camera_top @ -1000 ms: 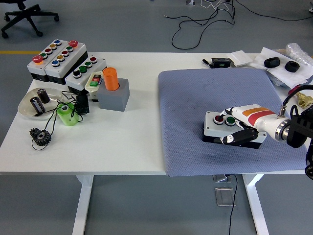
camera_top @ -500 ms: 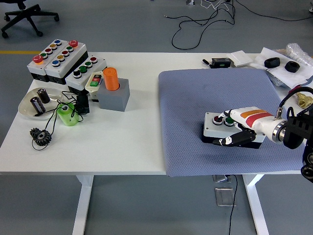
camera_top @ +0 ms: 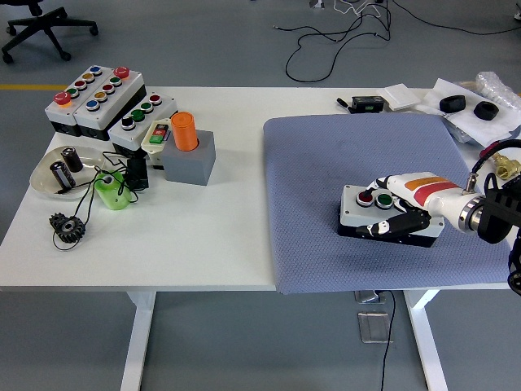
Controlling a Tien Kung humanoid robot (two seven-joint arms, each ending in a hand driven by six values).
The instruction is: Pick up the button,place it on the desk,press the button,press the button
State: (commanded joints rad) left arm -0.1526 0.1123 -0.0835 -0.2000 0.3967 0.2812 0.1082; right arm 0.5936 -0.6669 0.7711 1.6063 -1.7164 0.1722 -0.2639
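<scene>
Right robot hand (camera_top: 396,213) gripping the white control box (camera_top: 368,210) on the blue-grey quilted mat (camera_top: 358,163).

I see the box lying flat on the mat's near right part, red and green buttons up. The hand's white-and-black fingers (camera_top: 389,226) reach over its top. The white bench (camera_top: 195,236) extends left of the mat.

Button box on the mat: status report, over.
Right hand shut on the button box, box resting on the blue-grey mat. Left hand not in view. Red and green buttons in view, a fingertip at the red one.
</scene>
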